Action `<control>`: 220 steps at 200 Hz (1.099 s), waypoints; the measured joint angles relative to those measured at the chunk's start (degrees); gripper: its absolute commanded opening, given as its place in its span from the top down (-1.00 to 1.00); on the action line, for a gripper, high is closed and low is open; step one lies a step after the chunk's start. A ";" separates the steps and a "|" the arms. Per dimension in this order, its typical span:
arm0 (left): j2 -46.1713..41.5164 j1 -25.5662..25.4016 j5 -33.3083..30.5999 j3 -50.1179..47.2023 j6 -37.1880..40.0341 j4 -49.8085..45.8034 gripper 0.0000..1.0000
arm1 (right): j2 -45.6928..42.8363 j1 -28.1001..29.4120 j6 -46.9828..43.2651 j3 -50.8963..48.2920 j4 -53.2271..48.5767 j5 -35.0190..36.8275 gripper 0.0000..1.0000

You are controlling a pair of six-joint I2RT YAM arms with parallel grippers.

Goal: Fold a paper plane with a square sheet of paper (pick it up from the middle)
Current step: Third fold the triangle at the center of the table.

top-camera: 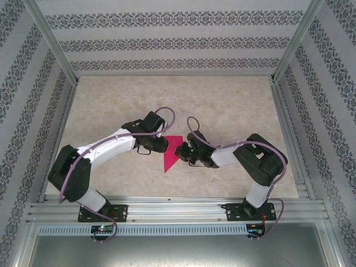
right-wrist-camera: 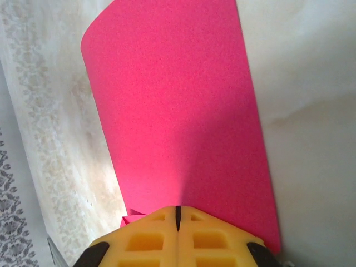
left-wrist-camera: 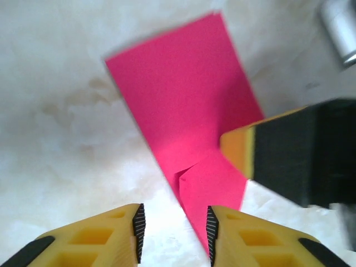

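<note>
The square sheet of paper [top-camera: 172, 153] is magenta-pink and partly folded, lying mid-table between the two grippers. In the left wrist view the sheet of paper [left-wrist-camera: 183, 100] runs away from me, with a small folded flap and crease near its close end. My left gripper [left-wrist-camera: 173, 233] is open; the paper's near tip shows below and beyond the right-hand finger [left-wrist-camera: 212, 225]. My right gripper [right-wrist-camera: 178, 214] is shut on the near edge of the paper [right-wrist-camera: 178, 111], which bows up slightly ahead of it. One of its yellow fingers [left-wrist-camera: 240, 149] meets the paper's right side.
The marbled beige tabletop [top-camera: 222, 105] stretches bare behind the arms. Patterned walls [top-camera: 178, 41] and metal frame posts close it in. An aluminium rail [top-camera: 178, 208] runs along the near edge by the arm bases.
</note>
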 measured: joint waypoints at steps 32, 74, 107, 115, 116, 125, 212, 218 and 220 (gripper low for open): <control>-5.66 -0.02 10.03 -3.67 -6.08 4.17 0.60 | -0.83 1.09 3.15 -1.31 1.16 3.21 0.95; -2.69 -0.92 21.07 -12.55 -14.56 12.96 0.65 | -0.94 1.09 4.13 -1.77 1.92 3.39 0.92; 3.45 -1.11 23.34 -13.16 -16.70 16.04 0.73 | -0.94 1.07 3.93 -1.77 1.90 3.19 0.91; 4.59 -1.18 23.34 -13.11 -16.72 16.37 0.75 | -0.94 1.05 3.91 -1.73 1.88 3.15 0.90; 4.68 -1.18 23.37 -13.09 -16.72 16.39 0.75 | -0.94 1.05 3.91 -1.70 1.88 3.15 0.90; 5.99 -1.20 22.93 -13.03 -16.72 16.35 0.78 | -0.94 1.03 3.87 -1.64 1.73 3.13 0.90; 8.70 -1.20 18.49 -12.92 -15.80 14.97 0.81 | -4.87 -0.15 -2.80 0.92 -5.62 -1.01 0.84; 8.70 -1.20 18.40 -12.92 -15.76 14.95 0.81 | -5.11 0.00 -3.39 1.60 -6.08 -1.40 0.86; 8.70 -1.20 18.38 -12.92 -15.76 14.95 0.81 | -5.16 0.04 -3.54 1.73 -6.16 -1.46 0.87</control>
